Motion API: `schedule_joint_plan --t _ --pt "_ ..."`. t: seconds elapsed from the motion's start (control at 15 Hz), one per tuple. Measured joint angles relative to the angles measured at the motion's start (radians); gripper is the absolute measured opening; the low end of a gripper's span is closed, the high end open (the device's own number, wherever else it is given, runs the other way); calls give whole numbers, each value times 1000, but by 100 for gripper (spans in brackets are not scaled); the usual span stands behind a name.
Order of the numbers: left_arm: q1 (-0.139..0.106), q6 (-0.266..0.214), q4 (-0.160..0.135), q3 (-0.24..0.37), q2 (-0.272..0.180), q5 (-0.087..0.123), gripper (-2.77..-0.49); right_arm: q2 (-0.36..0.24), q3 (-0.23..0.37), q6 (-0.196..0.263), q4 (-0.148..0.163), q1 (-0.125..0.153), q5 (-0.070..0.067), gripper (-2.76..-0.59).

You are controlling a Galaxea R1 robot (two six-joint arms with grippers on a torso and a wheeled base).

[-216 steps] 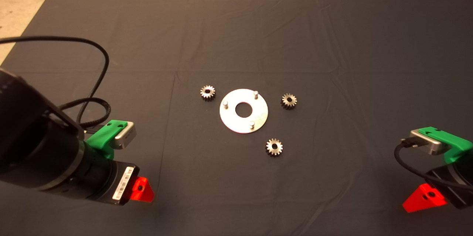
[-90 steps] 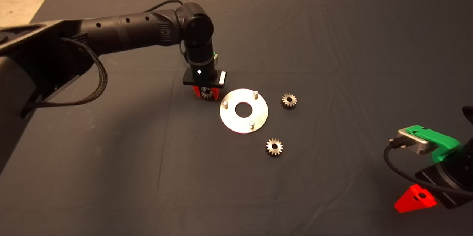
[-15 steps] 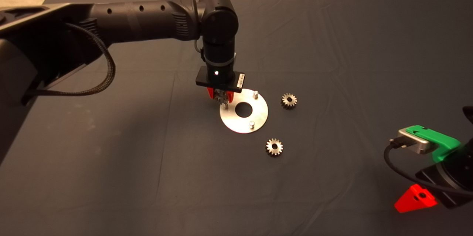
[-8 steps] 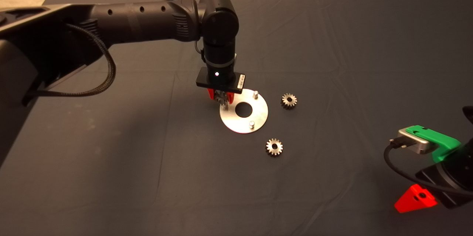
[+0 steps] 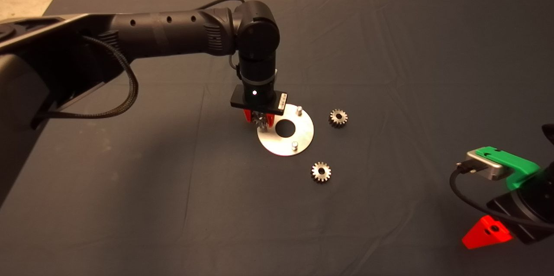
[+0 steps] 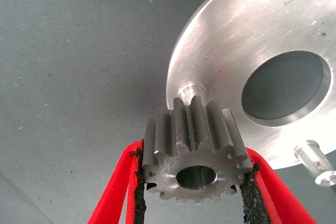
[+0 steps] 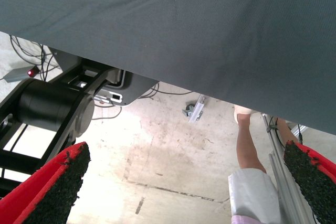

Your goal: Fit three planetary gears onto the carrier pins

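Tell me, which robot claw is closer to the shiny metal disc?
Left. The left gripper hangs over the disc edge, holding a gear; the right gripper is parked at the mat's lower right edge.

The left gripper (image 6: 194, 182) clamps a planetary gear (image 6: 195, 153) between its black pads (image 6: 139, 190). The gear sits at the edge of the shiny disc (image 6: 220, 51), hiding a pin's top. Another carrier pin (image 6: 314, 159) stands beyond the disc's centre hole.

Open mat (image 5: 389, 51) all round the disc (image 5: 303, 135); loose gears (image 5: 338, 117) (image 5: 320, 171) perhaps crowding its right and near edges.
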Motion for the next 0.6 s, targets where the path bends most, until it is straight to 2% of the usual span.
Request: schedule_joint_plan --t 0.33,0.6 --pt "0 2 -1 -14 23 0 -230 0 0 0 0 0 0 -61" --pt "0 3 1 -26 24 -1 -231 0 0 0 0 0 0 -61"
